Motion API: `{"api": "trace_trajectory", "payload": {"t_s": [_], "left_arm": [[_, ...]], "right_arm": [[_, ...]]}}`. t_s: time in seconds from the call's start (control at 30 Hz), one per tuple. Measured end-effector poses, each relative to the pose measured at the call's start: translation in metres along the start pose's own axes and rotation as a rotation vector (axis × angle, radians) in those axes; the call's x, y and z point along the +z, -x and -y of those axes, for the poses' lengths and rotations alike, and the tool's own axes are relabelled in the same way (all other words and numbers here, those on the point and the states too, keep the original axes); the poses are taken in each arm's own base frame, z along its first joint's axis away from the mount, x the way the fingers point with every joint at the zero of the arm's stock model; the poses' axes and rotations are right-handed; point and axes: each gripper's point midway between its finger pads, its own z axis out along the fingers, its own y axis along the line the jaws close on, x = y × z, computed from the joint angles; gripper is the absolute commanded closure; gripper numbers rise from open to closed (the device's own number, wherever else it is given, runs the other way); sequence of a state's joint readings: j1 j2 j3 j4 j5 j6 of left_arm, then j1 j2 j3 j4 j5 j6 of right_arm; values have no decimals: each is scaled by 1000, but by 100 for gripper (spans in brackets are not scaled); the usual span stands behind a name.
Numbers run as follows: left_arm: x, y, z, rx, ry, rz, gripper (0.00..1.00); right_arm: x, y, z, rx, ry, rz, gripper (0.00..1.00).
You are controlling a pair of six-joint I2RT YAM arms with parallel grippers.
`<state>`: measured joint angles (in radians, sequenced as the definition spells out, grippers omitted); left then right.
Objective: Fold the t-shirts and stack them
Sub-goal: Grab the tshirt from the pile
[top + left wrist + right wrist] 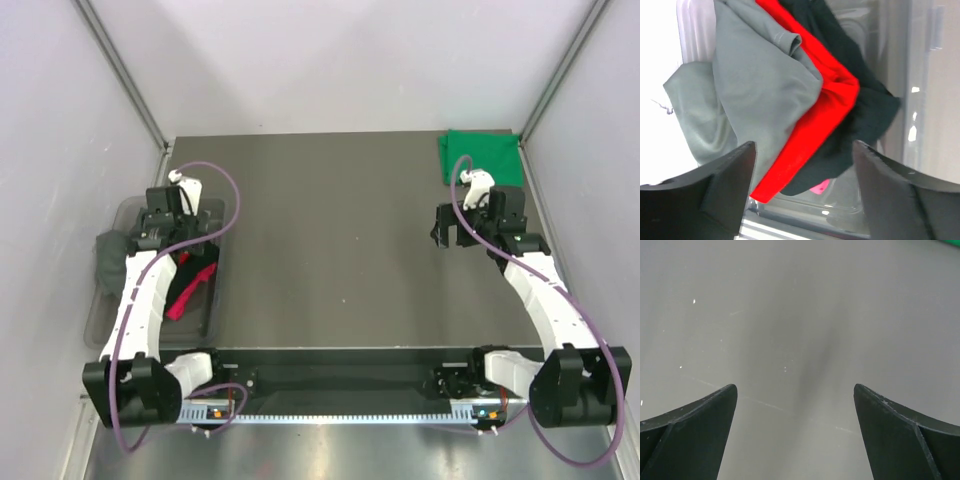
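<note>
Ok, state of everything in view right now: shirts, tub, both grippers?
green t-shirt: folded, flat at the far right corner of the table.
grey t-shirt: crumpled in the clear tub.
red t-shirt: crumpled, between grey and black.
black t-shirt: crumpled in the tub.
clear tub: holding the crumpled shirts.
left gripper: open, empty, above the tub.
right gripper: open, empty, over bare table.

1. The middle of the table (330, 240) is bare from the near edge to the far edge, so a gripper can pass there freely.
2. A folded green shirt (480, 157) lies flat and low in the far right corner. The right gripper (794, 386) hangs near it, jaws spread over bare table.
3. A clear tub (98, 318) stands at the left edge, and its sides block a low sideways pass.
4. The left gripper (804, 144) hangs spread above the tub. A heap of grey shirt (755, 75), red shirt (827, 100) and black shirt (865, 117) fills the room below it.
5. Walls (60, 120) close the left, right and far sides.
</note>
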<state>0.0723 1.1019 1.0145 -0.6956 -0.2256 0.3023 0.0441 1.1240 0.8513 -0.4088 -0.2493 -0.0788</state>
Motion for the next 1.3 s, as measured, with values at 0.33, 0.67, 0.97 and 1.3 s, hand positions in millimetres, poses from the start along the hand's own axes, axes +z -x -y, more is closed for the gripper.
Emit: {"api": "trace_trajectory", "payload": {"t_s": [0.33, 0.67, 0.97, 1.3], "left_arm": [[39, -6, -1, 9, -36, -100, 37], [64, 2, 1, 11, -50, -121, 57], [71, 9, -2, 5, -34, -106, 86], [55, 30, -9, -24, -44, -61, 100]], "right_arm": [[-18, 11, -15, -60, 63, 96, 0], [-15, -2, -24, -59, 127, 75, 0], [-18, -8, -29, -71, 158, 85, 0], [-21, -5, -26, -108, 147, 104, 0]]}}
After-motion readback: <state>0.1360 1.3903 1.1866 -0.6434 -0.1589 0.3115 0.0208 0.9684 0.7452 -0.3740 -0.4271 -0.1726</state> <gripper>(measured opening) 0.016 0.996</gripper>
